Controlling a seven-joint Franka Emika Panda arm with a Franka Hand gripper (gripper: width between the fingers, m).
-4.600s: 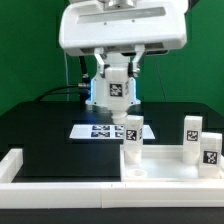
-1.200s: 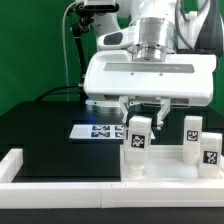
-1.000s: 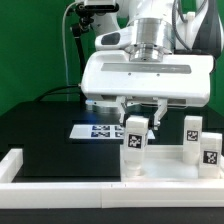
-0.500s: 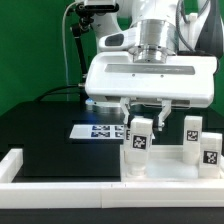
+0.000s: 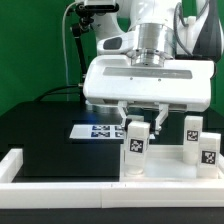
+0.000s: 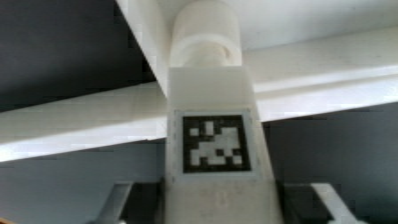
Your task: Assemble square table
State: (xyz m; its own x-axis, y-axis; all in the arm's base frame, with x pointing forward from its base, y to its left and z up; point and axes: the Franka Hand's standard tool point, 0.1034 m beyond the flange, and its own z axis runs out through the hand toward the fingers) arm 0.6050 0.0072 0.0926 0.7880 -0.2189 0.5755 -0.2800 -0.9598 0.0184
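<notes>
The white square table top [image 5: 168, 167] lies at the exterior view's right. A white tagged leg [image 5: 137, 145] stands upright at its near left corner. My gripper [image 5: 141, 118] hangs over this leg, closed on it, with one finger on each side of the leg's upper end. In the wrist view the leg [image 6: 214, 120] runs between my fingers [image 6: 135, 204], held by them, and the white table top [image 6: 331, 86] lies beneath it. Two more tagged legs [image 5: 191, 133] [image 5: 209, 151] stand at the top's right side.
The marker board [image 5: 95, 130] lies on the black table behind the leg. Long white L-shaped wall pieces [image 5: 60, 187] run along the front and the exterior view's left. A green backdrop stands behind.
Since 4.6 s ago my gripper has come down with the leg. In the last second it has sunk slightly with the leg.
</notes>
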